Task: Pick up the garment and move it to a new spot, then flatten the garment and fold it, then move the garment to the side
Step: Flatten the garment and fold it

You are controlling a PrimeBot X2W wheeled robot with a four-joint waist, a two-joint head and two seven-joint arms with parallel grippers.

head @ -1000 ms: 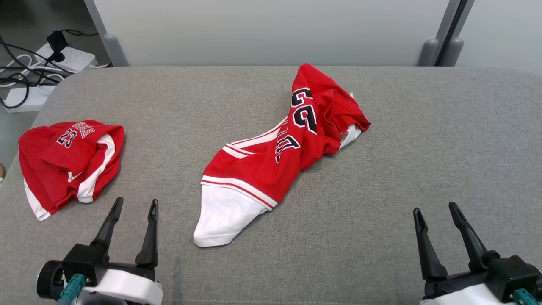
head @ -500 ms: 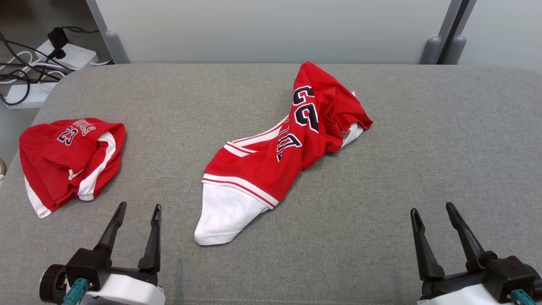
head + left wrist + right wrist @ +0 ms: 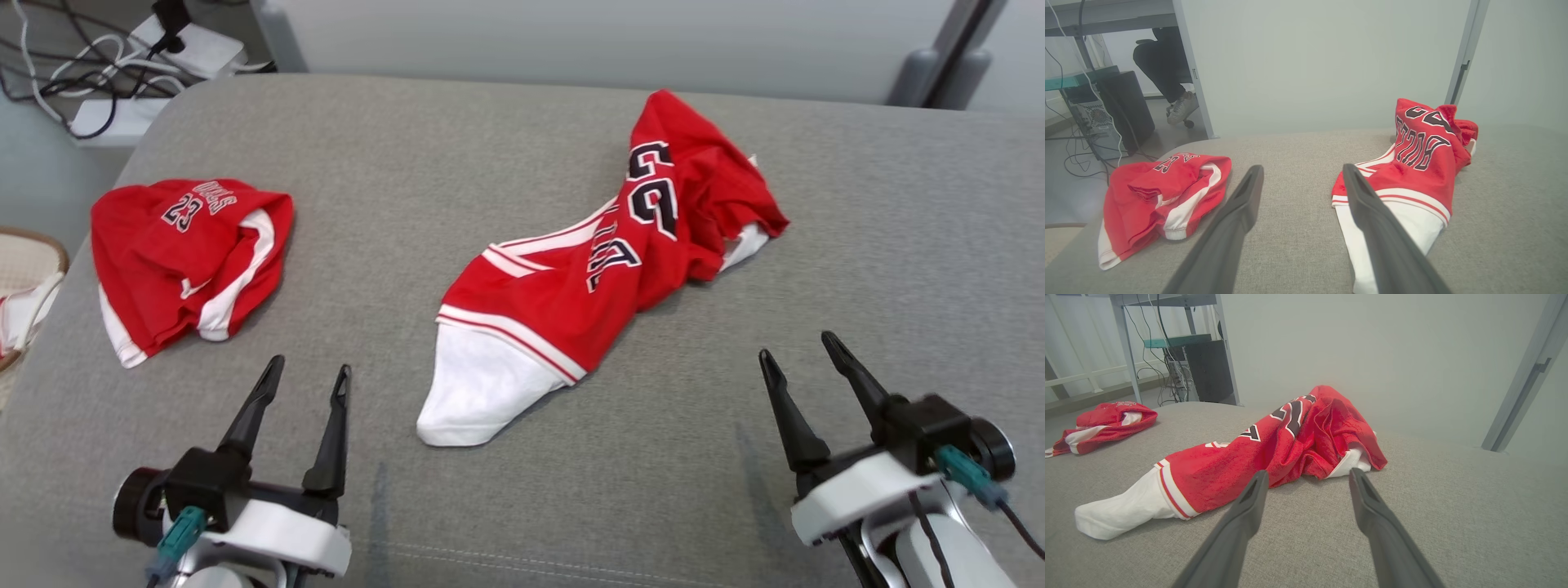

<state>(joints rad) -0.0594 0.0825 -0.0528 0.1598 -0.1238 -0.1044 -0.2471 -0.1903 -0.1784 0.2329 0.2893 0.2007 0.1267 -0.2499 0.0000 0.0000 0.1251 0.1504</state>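
spotting a shoe (image 3: 1182, 109) beyond the garment (image 3: 1412, 163), left wrist view.

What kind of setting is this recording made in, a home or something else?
Most likely a lab or office test bay, not a home: a grey padded table stands against plain partition panels, power strips with tangled cables lie beside it, and a computer tower sits under a desk.

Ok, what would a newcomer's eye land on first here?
A crumpled red-and-white jersey sprawls in the middle of the grey padded surface, white end toward the robot. A second red jersey lies bunched at the left. The left pincer and right pincer hover open.
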